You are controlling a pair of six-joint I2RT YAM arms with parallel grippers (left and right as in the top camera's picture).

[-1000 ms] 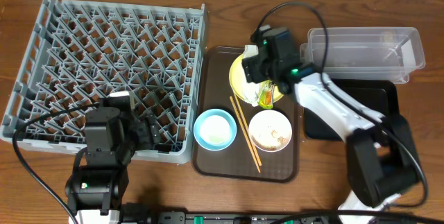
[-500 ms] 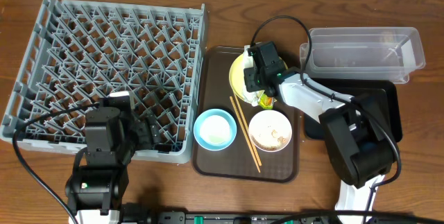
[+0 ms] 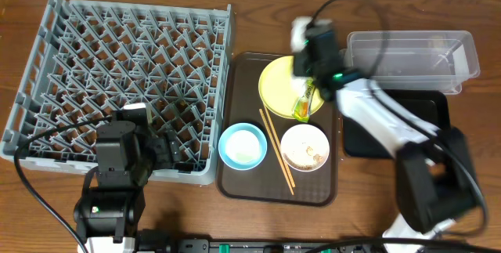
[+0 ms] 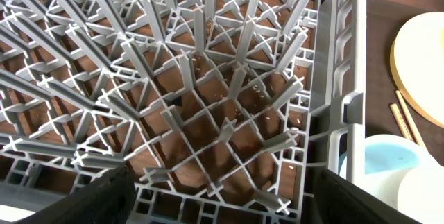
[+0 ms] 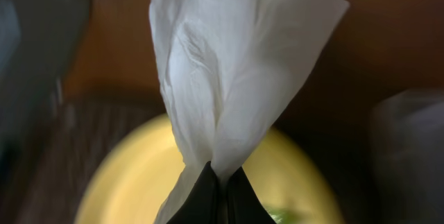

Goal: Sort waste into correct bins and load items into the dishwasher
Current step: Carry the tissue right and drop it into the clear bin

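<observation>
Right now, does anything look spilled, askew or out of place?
The green-and-yellow wrapper lies on the edge of the yellow plate. The chopsticks lie loose and slanted on the brown tray. The white bowl holds food scraps.

Overhead looks straight down; both wrist views close, sharing plate [image 3: 278,88].

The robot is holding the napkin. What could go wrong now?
The right fingers pinch only a thin bit of the napkin, so it might slip and drop onto the yellow plate. Its loose end is floppy, so it could catch on the rim of the clear tub instead of going in.
</observation>
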